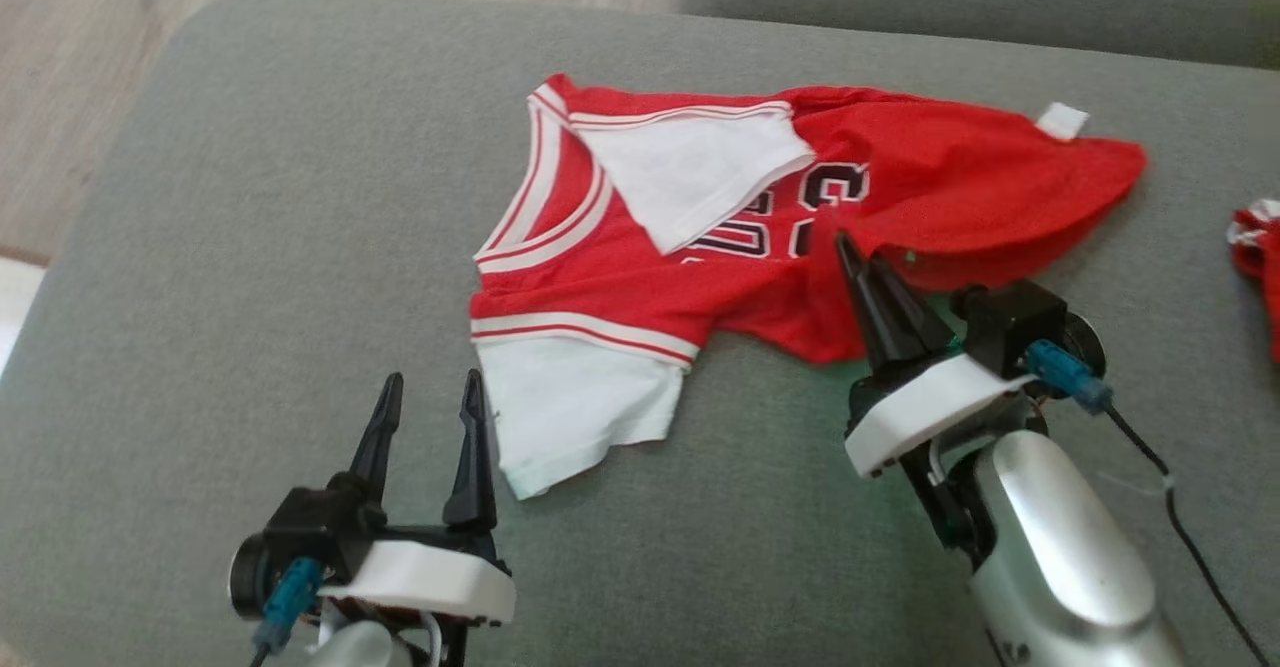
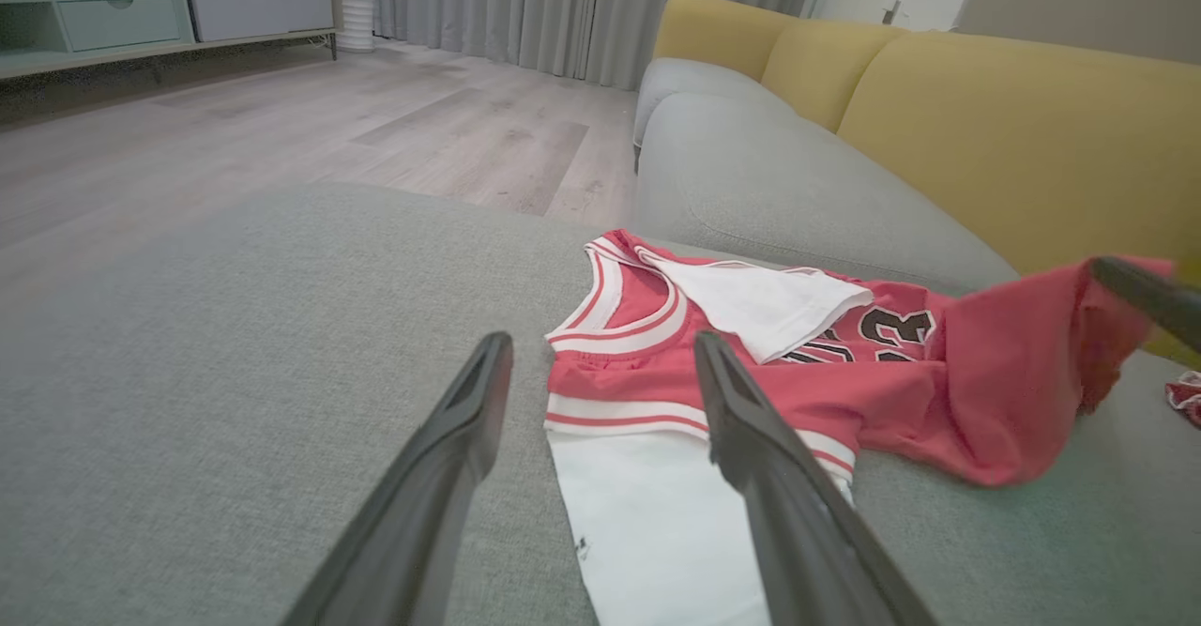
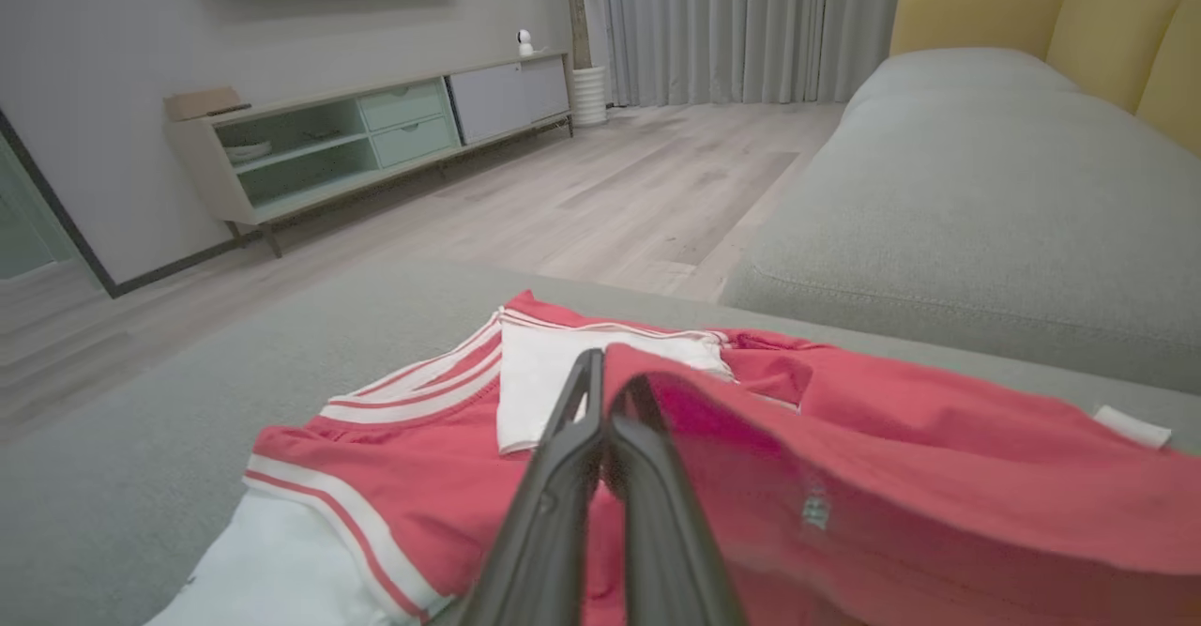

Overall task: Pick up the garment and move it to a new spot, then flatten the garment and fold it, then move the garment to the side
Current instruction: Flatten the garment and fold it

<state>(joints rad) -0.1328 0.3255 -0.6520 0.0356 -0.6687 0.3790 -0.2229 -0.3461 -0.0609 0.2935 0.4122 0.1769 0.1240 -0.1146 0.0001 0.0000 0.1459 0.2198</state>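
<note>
Red jersey [image 1: 760,247] with white sleeves lies rumpled on the grey sofa cushion [image 1: 250,247], collar toward the robot's left. Right end effector [image 1: 848,245]: fingers together, clamped on the jersey's red body fabric, which is raised off the cushion in a fold. Left end effector [image 1: 432,387]: fingers apart, holding nothing, just beside the near white sleeve [image 1: 560,407]. Second red item [image 1: 1258,247] lies at the far right, apart.
</note>
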